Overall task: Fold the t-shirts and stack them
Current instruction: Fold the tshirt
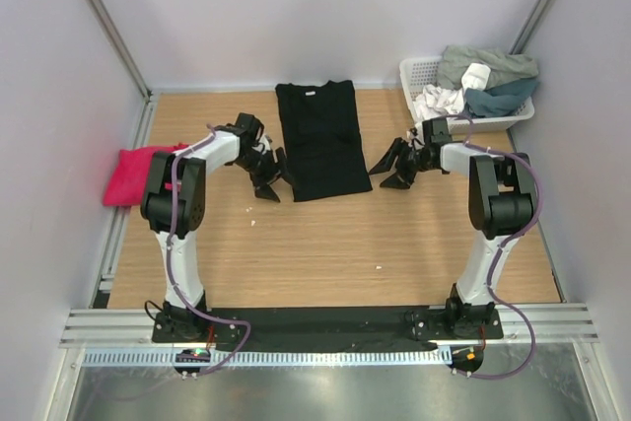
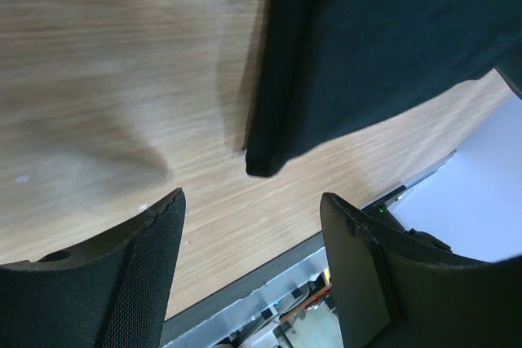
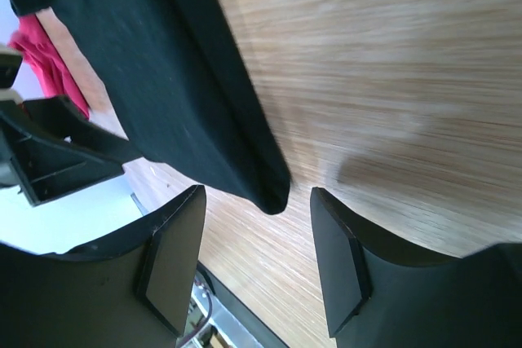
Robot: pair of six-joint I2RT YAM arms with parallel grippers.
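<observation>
At the far left edge of the tabletop [image 1: 325, 244], a pink t-shirt [image 1: 138, 175] lies bunched against the side rail. The left jaws stand apart and hold nothing, low over the wood just beside the near left corner of the black t-shirt [image 1: 320, 140]. In the left wrist view that corner lies on the wood just ahead of the gap. The black t-shirt lies flat in the middle as a long narrow shape, collar toward the far wall. The right jaws are likewise apart and empty, just beside the shirt's near right corner. At the far right stands a white basket [image 1: 414, 74], heaped with grey, white and teal cloth.
</observation>
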